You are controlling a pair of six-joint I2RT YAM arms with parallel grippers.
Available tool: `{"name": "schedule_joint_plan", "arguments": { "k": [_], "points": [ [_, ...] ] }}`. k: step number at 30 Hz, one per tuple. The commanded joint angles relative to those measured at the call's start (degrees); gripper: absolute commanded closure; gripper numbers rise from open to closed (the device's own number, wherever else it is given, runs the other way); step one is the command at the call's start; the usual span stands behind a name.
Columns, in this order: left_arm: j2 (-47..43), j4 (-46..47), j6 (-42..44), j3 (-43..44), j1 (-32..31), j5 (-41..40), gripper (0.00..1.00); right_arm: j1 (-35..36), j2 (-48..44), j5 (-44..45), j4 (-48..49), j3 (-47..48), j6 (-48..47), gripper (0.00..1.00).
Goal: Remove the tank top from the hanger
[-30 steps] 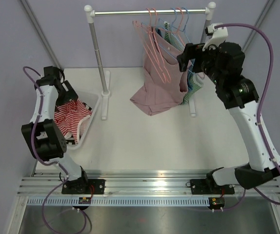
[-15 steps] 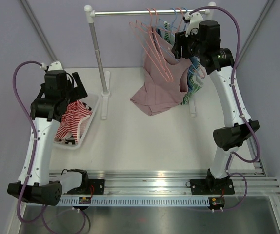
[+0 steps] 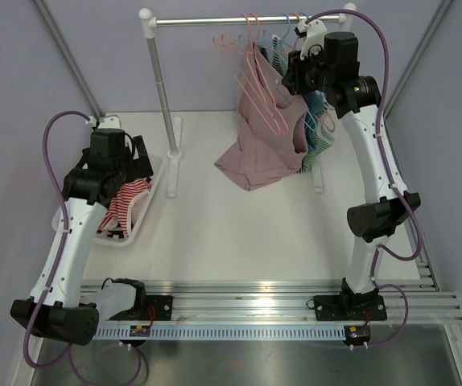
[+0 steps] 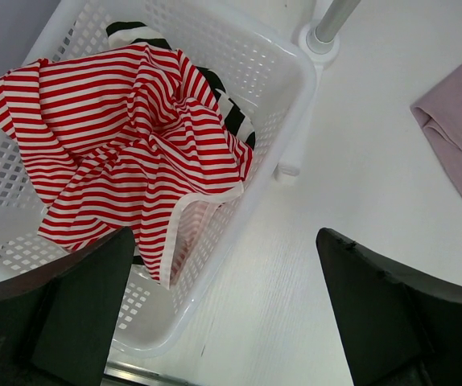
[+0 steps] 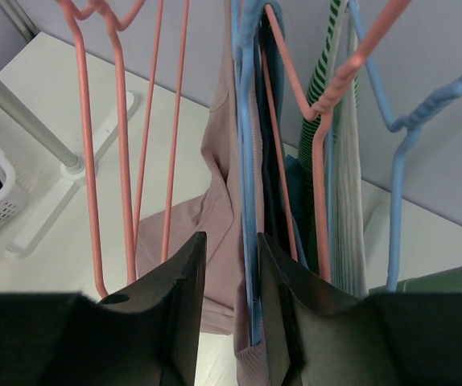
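The pink tank top (image 3: pixel 263 157) hangs from a hanger (image 3: pixel 257 92) on the rail (image 3: pixel 239 20). It is at the back of the worktop (image 3: pixel 239 241). Its bottom edge sags down and seems to rest on the worktop. More hangers and other clothes are packed close beside it on the right.

The right tool (image 3: pixel 292 74) is up high by the hangers. In the right wrist view its 2 fingers (image 5: pixel 184 289) are close together, with only a thin gap. A blue hanger (image 5: pixel 247 161) and a bit of pink cloth run down into that gap. I cannot tell if the tool is pinching them or not.

The left tool (image 4: pixel 224 237) is wide open and holds nothing. It hovers over a white basket (image 4: pixel 255 48) with a red striped top (image 4: pixel 118 145) inside.

The tank top looks thin, soft and very light. It will likely flop, fold and stretch, not keep its shape. A good place to hold it is a strap, close to where it sits on the hanger. Lifting the strap up and over the hanger's end should free it. Pulling on the low edge would likely just stretch it or swing the hanger. The hanger is light too, so it may tip or slide along the rail. The strap could also catch on the hangers next to it.
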Motion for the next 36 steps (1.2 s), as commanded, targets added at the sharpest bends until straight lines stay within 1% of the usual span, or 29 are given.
{"name": "schedule_joint_plan", "arguments": {
  "k": [1, 3, 4, 6, 8, 10, 11, 14, 15, 17, 18, 26, 31, 36],
  "points": [
    [-2.0, 3.0, 1.3, 0.8, -0.5, 0.6, 0.01, 0.0, 0.8, -4.0, 1.0, 1.9, 1.5, 0.62],
    [-2.5, 3.0, 1.4, 0.7, -0.9, 0.7, 0.01, 0.0, 1.4, -4.4, 1.1, 2.1, 2.7, 0.65],
    [-2.6, 2.9, 1.4, 0.8, -1.1, 0.8, 0.01, 0.0, 1.5, -5.0, 0.9, 2.2, 3.0, 0.7],
    [-2.8, 2.9, 1.5, 0.9, -1.6, 1.0, 0.01, 0.0, 2.0, -6.0, 1.1, 2.6, 4.2, 0.72],
    [-2.6, 2.7, 1.6, 1.1, -2.1, 1.2, 0.01, 0.1, 1.9, -6.1, 1.8, 2.7, 5.2, 0.77],
    [-2.1, 2.4, 1.7, 1.5, -2.6, 1.2, 0.01, 0.0, 1.7, -6.2, 2.7, 2.8, 6.0, 0.84],
    [-2.0, 2.2, 1.6, 1.6, -3.1, 1.2, 0.01, 0.0, 1.5, -6.0, 3.1, 2.8, 6.4, 0.93],
    [-1.7, 1.3, 1.3, 2.3, -4.9, -0.3, 0.01, 0.0, 0.7, -5.8, 4.3, 2.8, 7.5, 0.94],
    [-1.8, 0.9, 1.2, 2.7, -5.5, -1.1, 0.01, 0.1, 0.3, -5.7, 4.6, 2.8, 9.7, 0.95],
    [-1.8, 0.1, 1.2, 3.7, -6.7, -2.2, 0.01, 0.0, -0.5, -5.4, 5.6, 2.9, 10.6, 0.99],
    [-2.1, -0.2, 1.2, 4.0, -7.0, -2.3, 0.01, 0.1, -0.8, -5.2, 5.8, 3.1, 11.6, 1.0],
    [-3.0, -1.3, -0.2, 6.7, -12.1, -3.5, 0.01, 0.1, -5.2, -3.5, 6.8, 4.3, 12.7, 1.0],
    [-1.6, -2.3, -1.1, 11.0, -15.1, -4.7, 0.01, 0.1, -7.9, -2.9, 6.8, 3.6, 12.0, 1.0],
    [0.0, -3.2, -1.7, 16.1, -19.9, -6.3, 0.01, 0.1, -10.5, -2.7, 5.4, 2.2, 11.8, 1.0]
  ]
}}
